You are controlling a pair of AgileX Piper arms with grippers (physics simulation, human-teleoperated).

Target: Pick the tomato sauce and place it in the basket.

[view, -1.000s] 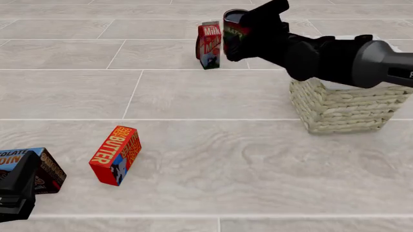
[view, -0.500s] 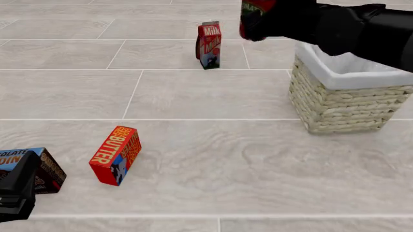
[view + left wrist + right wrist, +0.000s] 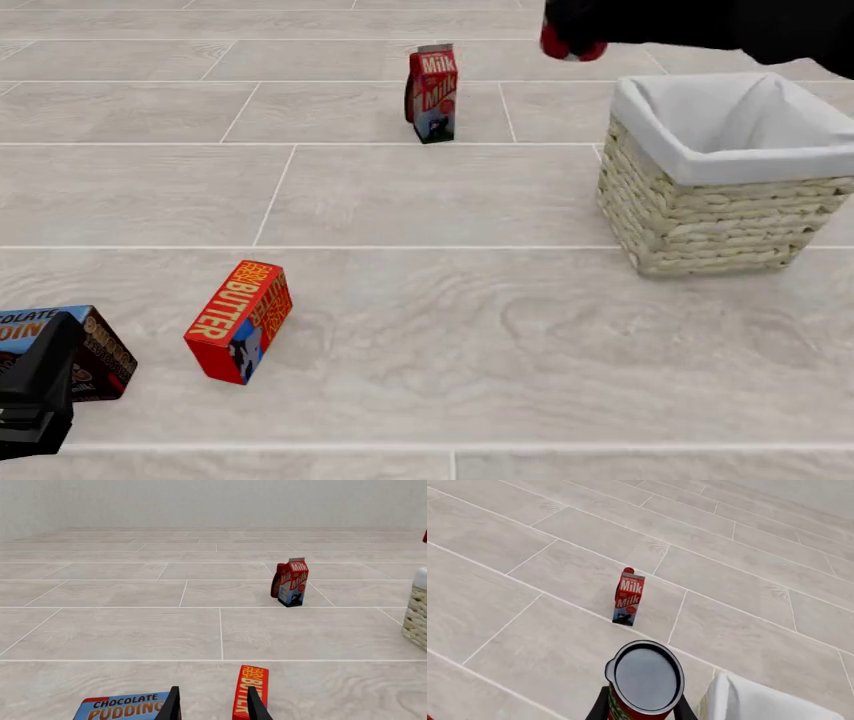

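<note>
The tomato sauce can (image 3: 646, 680), dark top and red and green label, is held between the fingers of my right gripper (image 3: 639, 707), high above the floor. In the front view only its red lower edge (image 3: 558, 45) shows under the black right arm at the top edge, just left of the basket. The basket (image 3: 727, 200), pale wicker with white cloth lining, stands at the right; its white rim shows in the right wrist view (image 3: 760, 700). My left gripper (image 3: 212, 705) is open and empty at the near left, low beside the butter box.
A milk carton (image 3: 433, 92) stands upright at the back middle. A red Butter box (image 3: 240, 320) and a chocolate pudding box (image 3: 80, 345) lie at the near left, by my left gripper (image 3: 34, 400). Pale tiled floor lies between them and the basket.
My right arm has lifted the can up and to the right, from beside the milk carton to the top edge near the basket. The left arm has not moved.
</note>
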